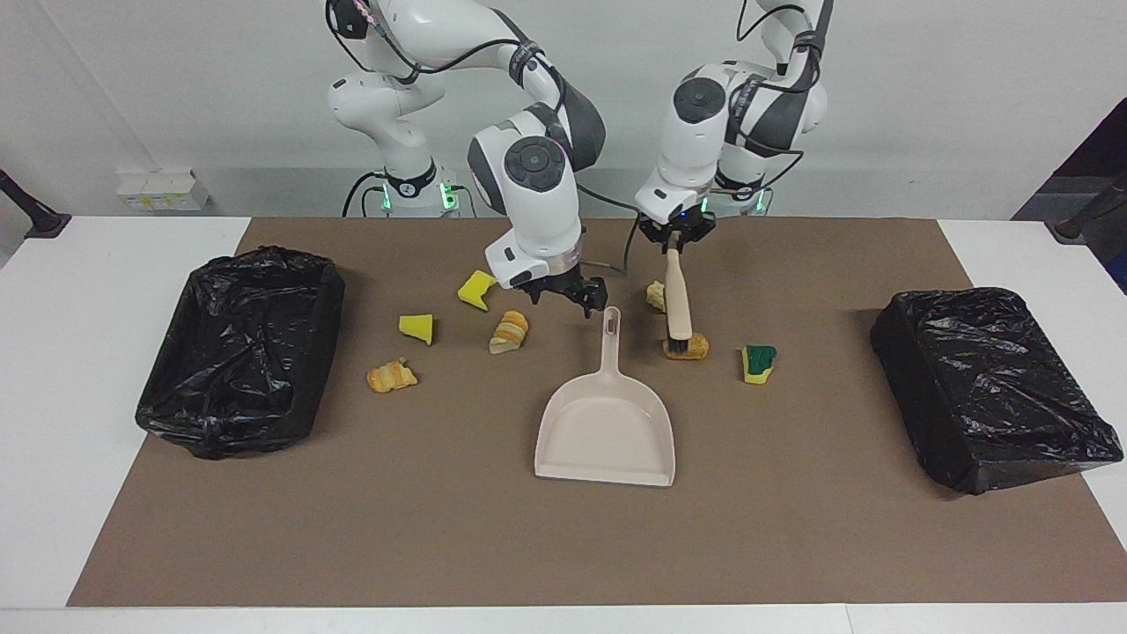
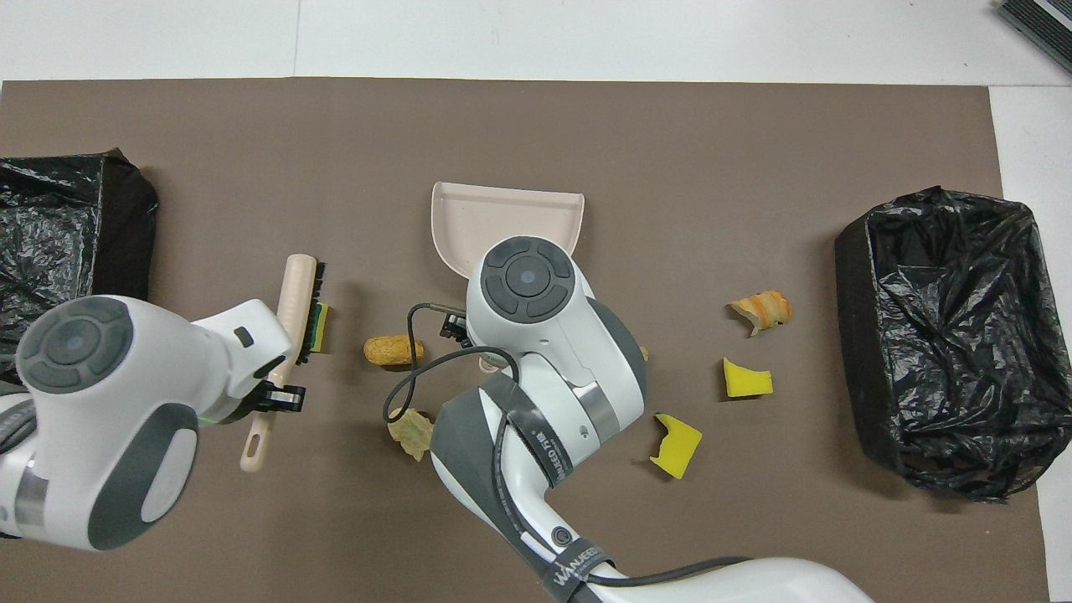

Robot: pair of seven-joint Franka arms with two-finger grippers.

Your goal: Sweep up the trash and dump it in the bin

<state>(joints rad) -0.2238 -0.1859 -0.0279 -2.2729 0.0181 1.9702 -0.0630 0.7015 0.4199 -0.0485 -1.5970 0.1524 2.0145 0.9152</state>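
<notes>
Beige brush (image 1: 677,299) clamped in left hand (image 1: 673,236), raised.

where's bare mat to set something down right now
Free: the wide strip of mat farther from the robots than the dustpan, and the stretch between the sponge piece and the closed black bag. Crowded: the band around the dustpan handle, where scraps lie, the left gripper holds the brush and the right gripper hangs open.

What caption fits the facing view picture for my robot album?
Left gripper holds the brush above the scraps while the right gripper reaches for the dustpan handle.
</notes>
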